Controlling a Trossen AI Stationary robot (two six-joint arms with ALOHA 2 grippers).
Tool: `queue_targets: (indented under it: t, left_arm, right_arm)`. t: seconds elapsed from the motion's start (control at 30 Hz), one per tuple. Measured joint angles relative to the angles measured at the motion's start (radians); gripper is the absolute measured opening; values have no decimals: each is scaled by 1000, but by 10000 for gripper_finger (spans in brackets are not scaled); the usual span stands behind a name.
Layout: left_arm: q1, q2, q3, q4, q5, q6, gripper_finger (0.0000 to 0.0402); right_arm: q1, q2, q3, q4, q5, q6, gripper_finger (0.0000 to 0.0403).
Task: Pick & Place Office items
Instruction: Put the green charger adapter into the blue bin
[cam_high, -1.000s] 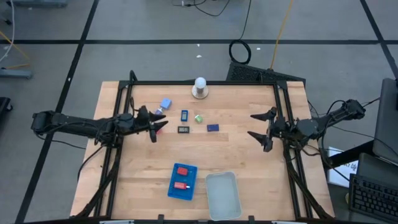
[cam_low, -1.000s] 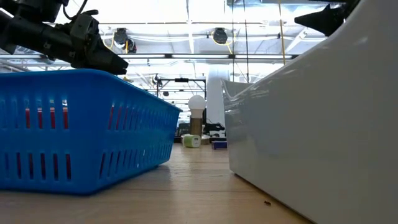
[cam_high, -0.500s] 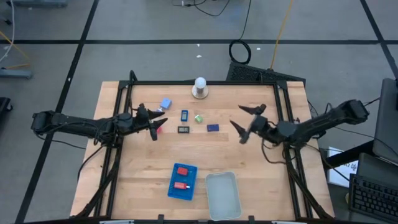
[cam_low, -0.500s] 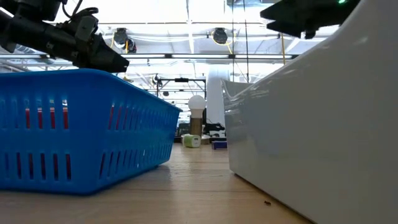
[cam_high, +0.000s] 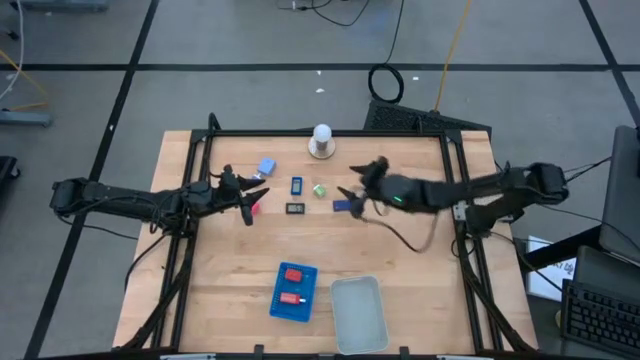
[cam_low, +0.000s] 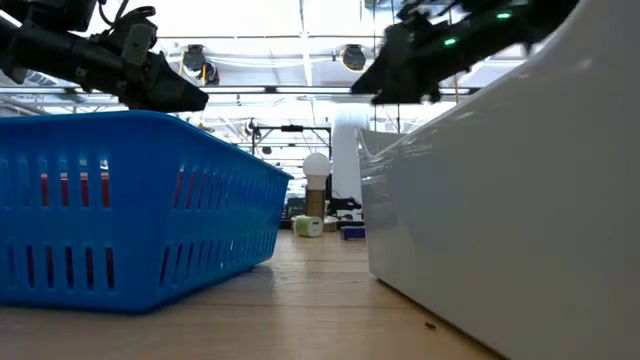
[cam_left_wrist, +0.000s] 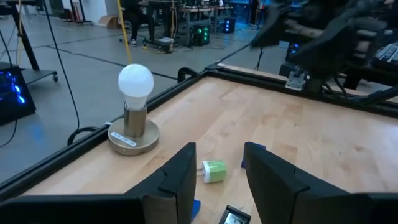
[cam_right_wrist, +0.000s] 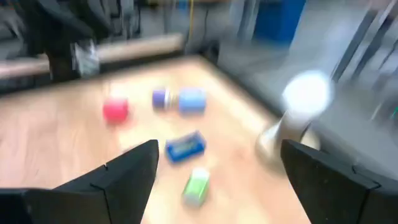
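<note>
Landmark: white bulb lamp (cam_high: 321, 140) at far edge of bench (cam_high: 420, 260); loose office items spread just in front of it, probably laid out apart so each can be taken singly.

Right pincer (cam_high: 357, 187) reaching in over the bench, hovering near the dark blue rectangle (cam_high: 342, 205), front-right of the lamp; fingers spread wide, nothing between them; likely lining up on the green bit.

Left pincer (cam_high: 247, 201) front-left of the lamp, fingers narrow in the left wrist view with a slim gap; hard to tell whether anything held; red bit (cam_high: 254, 207) just beside its tip.

Light blue piece (cam_high: 266, 166) left of lamp, tilted; blue rectangle (cam_high: 297, 185) just in front of lamp, long axis pointing toward lamp; green bit (cam_high: 319, 190) beside it; black rectangular piece (cam_high: 295, 209) long axis crosswise; dark blue rectangle also crosswise.

Blue tray (cam_high: 293, 292) well in front of lamp, two red blocks (cam_high: 293, 274) inside, already sorted; grey-white tray (cam_high: 358, 314) beside it, contents not visible.
</note>
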Motion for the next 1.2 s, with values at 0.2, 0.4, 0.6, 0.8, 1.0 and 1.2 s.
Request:
queue_targets:
  t: [0.2, 0.4, 0.6, 0.8, 1.0, 1.2]
  left_arm:
    - [0, 0, 0, 0, 0, -3, 133]
    - [0, 0, 0, -1, 8, -35, 134]
    - [0, 0, 0, -1, 8, -46, 133]
    - [0, 0, 0, -4, 9, -48, 134]
    - [0, 0, 0, -5, 11, -48, 134]
    - [0, 0, 0, -4, 10, -53, 134]
  right_arm:
    - [-111, 229, 171, -161, -198, 69, 319]
    - [-142, 419, 254, -130, -247, 45, 314]
    - [-156, 547, 342, -147, -253, 49, 313]
    - [-157, 600, 373, -168, -278, 50, 313]
    - [-170, 645, 371, -181, -276, 50, 313]
    - [-174, 648, 371, -183, -278, 50, 288]
